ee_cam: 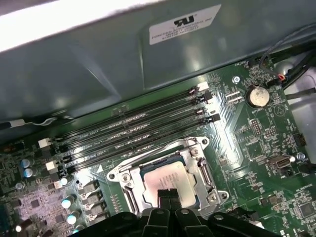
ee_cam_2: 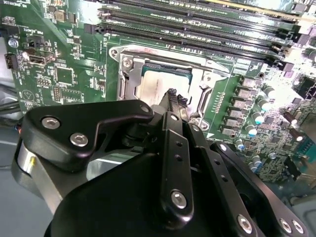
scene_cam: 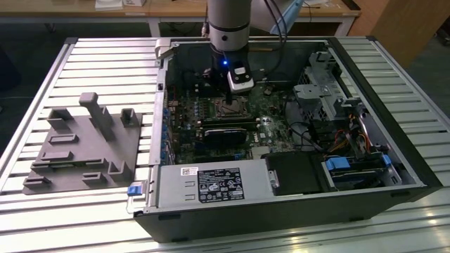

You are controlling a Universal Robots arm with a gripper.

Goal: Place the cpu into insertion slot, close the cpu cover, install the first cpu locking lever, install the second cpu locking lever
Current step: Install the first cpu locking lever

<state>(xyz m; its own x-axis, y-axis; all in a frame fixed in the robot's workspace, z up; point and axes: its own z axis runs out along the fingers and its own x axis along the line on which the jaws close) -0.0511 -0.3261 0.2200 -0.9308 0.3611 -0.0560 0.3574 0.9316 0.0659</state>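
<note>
— What does the computer case [scene_cam: 281, 211] rest on?
— A slatted aluminium table [scene_cam: 105, 58]; a grey fixture block [scene_cam: 81, 153] sits just beside the case.
— And beyond the table?
— Wooden benches [scene_cam: 176, 9], a wooden cabinet [scene_cam: 404, 21], and dark floor [scene_cam: 21, 52].

Workshop or lab: slatted metal bench [scene_cam: 105, 58]; opened computer case [scene_cam: 393, 158].

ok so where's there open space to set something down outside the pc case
On the slatted table: the strip between the grey fixture block and the computer case, and the slats beyond the block toward the exterior view's top left. Inside the case it is crowded: the gripper hangs over the cpu, with memory slots and cables close by.
</note>
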